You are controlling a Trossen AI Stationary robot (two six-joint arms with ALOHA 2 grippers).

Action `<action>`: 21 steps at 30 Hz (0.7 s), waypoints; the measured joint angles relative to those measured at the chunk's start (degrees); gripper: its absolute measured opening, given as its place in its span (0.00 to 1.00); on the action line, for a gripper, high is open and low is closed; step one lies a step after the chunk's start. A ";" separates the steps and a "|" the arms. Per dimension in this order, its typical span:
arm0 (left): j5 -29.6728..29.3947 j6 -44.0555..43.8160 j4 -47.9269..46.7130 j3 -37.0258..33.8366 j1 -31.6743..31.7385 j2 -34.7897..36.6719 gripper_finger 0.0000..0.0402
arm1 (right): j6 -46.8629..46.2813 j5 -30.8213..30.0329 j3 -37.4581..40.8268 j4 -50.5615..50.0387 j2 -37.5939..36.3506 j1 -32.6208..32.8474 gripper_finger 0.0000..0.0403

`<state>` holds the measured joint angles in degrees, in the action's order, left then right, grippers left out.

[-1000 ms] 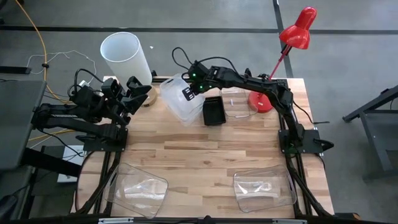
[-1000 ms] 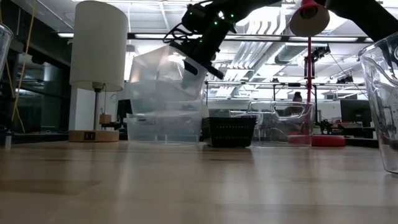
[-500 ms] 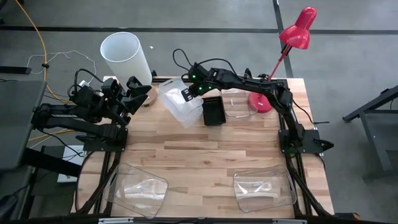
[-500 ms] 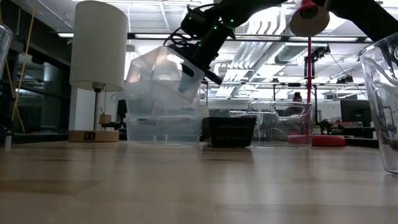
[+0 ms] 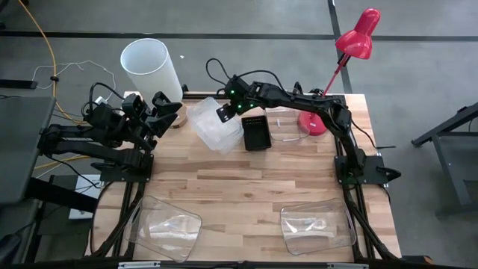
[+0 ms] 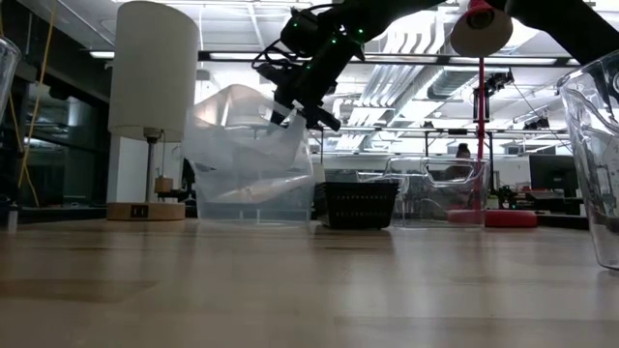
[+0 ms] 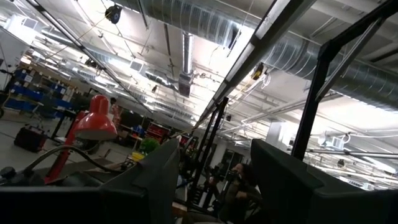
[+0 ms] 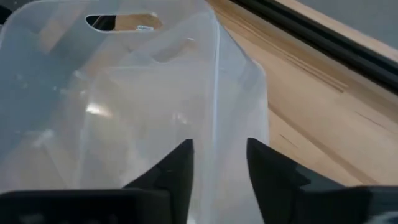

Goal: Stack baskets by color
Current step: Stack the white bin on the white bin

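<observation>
Two frosted white baskets (image 5: 213, 125) sit one in the other at the table's far middle, the upper one (image 6: 250, 145) tilted in the lower. A black perforated basket (image 5: 256, 134) stands just right of them, and a clear basket (image 5: 284, 127) beyond that. My right gripper (image 5: 225, 113) hangs open over the upper basket's right-hand rim, which shows as a line (image 8: 216, 93) between its fingers. My left gripper (image 5: 161, 110) waits open at the far left, raised and pointing upward at the ceiling (image 7: 214, 186), with nothing in it. My right gripper slants down from the table's right, a finger (image 8: 179, 167) on either side of the upper frosted basket's right-hand wall (image 8: 216, 124). I cannot tell whether the fingers touch that wall. The basket rests tilted inside the lower frosted basket.
Two large clear tubs lie near the front edge, one left (image 5: 170, 225) and one right (image 5: 317, 227). A white cylindrical lampshade (image 5: 151, 69) stands at the far left and a red desk lamp (image 5: 328, 82) at the far right. Bare wood (image 5: 246, 187) lies across the middle.
My right gripper has tipped down a little and opened, letting go of the upper frosted basket. That basket, held tilted above the lower one a second ago, has sunk into it and sits lower and askew, shifted slightly toward the table's left.
</observation>
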<state>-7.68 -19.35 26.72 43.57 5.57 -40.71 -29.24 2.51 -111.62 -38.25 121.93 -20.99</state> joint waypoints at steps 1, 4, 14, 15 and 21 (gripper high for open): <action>0.00 0.00 0.00 0.00 -0.01 0.00 0.46 | 0.84 -0.12 -0.03 0.03 -0.02 0.00 0.36; 0.01 0.00 0.00 0.00 0.01 0.00 0.46 | 2.43 -0.52 -0.03 -0.02 -0.63 -0.37 0.40; 0.00 0.02 -0.66 0.00 0.03 0.00 0.46 | 8.13 1.44 -0.16 -0.53 -4.65 -1.49 0.42; 0.00 0.02 -0.68 0.00 0.01 0.00 0.46 | 8.79 3.01 -0.16 -0.09 -5.08 -1.26 0.42; -0.11 0.47 -1.67 0.00 0.04 0.00 0.46 | 14.46 19.08 -0.16 2.24 -5.57 2.61 0.42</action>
<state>-7.79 -18.88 25.05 43.57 5.61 -40.71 -14.78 21.59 -111.79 -36.01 116.35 -18.38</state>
